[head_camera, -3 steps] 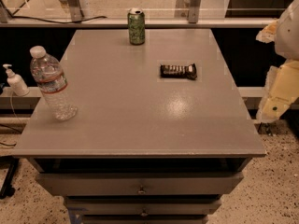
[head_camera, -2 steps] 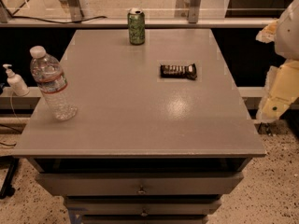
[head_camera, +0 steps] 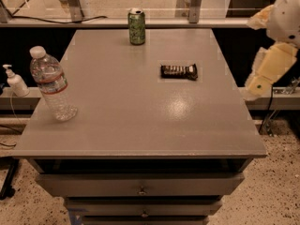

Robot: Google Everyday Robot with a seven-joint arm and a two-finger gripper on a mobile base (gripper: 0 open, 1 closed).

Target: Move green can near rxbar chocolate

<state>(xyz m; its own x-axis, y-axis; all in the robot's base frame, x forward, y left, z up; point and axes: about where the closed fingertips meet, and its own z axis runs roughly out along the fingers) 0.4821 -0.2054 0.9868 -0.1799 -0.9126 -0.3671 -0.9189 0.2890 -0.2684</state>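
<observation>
The green can point(head_camera: 136, 26) stands upright at the far edge of the grey table point(head_camera: 122, 125), a little left of the middle. The rxbar chocolate point(head_camera: 178, 71) lies flat on the right half of the table, nearer to me and to the right of the can. My gripper point(head_camera: 263, 73) hangs off the table's right edge, level with the bar and well apart from both things. It holds nothing that I can see.
A clear plastic water bottle point(head_camera: 52, 85) stands near the table's left edge. A small white pump bottle point(head_camera: 16, 81) sits on a ledge to the left, off the table. Drawers point(head_camera: 140, 190) run below the table's front edge.
</observation>
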